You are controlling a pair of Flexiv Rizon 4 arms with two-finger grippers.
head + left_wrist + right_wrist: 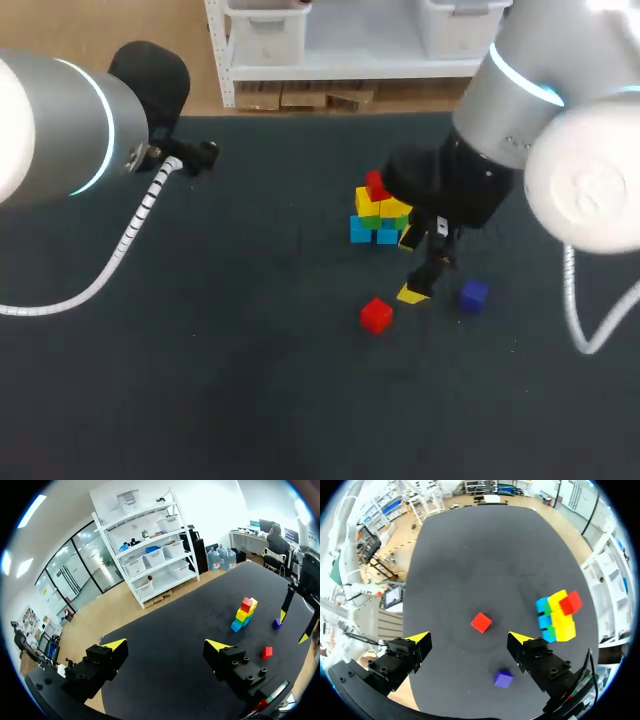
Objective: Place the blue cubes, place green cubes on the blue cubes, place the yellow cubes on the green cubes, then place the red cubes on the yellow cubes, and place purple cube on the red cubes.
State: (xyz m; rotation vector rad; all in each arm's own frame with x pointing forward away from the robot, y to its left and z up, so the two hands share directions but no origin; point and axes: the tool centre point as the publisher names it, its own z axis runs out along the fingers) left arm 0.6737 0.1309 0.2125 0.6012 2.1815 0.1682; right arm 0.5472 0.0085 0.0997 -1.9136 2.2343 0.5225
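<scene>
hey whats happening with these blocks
Two robot arms are building a stack of coloured cubes. Blue, green and yellow layers are up, with one red cube on top. The right claw hangs open over the table near a loose red cube and the purple cube. The left claw is open, off to the side.

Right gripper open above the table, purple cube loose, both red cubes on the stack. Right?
No: only one red cube is on the stack; the other red cube lies loose on the table, as the right wrist view shows. Rest holds.
</scene>
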